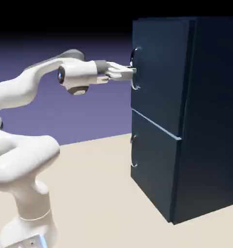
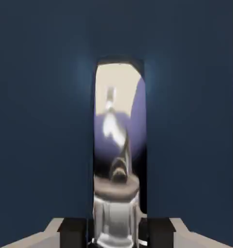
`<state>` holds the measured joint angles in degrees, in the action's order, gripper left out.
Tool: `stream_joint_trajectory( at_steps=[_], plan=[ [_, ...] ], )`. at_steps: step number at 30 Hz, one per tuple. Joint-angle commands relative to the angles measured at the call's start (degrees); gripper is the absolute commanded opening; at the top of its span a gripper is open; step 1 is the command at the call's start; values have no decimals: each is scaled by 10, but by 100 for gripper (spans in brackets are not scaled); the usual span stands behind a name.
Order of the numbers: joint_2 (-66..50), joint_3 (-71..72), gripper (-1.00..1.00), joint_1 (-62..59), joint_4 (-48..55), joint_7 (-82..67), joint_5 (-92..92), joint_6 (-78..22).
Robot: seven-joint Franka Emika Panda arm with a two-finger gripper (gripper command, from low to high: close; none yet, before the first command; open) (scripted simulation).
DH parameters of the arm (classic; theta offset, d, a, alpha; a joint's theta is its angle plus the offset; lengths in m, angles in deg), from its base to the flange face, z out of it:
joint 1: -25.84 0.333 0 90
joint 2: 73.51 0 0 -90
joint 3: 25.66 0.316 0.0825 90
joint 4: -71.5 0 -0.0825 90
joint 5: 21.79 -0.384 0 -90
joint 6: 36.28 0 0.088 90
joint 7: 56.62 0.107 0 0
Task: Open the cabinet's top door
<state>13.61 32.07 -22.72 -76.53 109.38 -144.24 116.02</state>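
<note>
Two fingers (image 2: 161,232) were closed on the top door's handle (image 2: 119,145), but the whole pull remained (the top door (image 1: 159,72) looked shut).

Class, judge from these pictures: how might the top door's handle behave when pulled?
The handle looks stiff: its thin curve shows no sag. Its mirror-like shine suggests a smooth, perhaps slippery surface. Being curved out from the top door, it probably won't roll.
</note>
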Motion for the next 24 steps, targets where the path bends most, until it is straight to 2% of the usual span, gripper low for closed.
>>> stream_joint_trajectory(
  at_steps=[1, 9, 18, 24],
  plan=[
    [17, -10, -100, 4, -15, 0, -1, -25],
    [136, -91, -100, 7, -122, -1, 0, -225],
    [137, -277, -100, 51, -219, -99, 94, -399],
    [133, -384, -100, -18, -243, -132, 149, -548]
  ],
)
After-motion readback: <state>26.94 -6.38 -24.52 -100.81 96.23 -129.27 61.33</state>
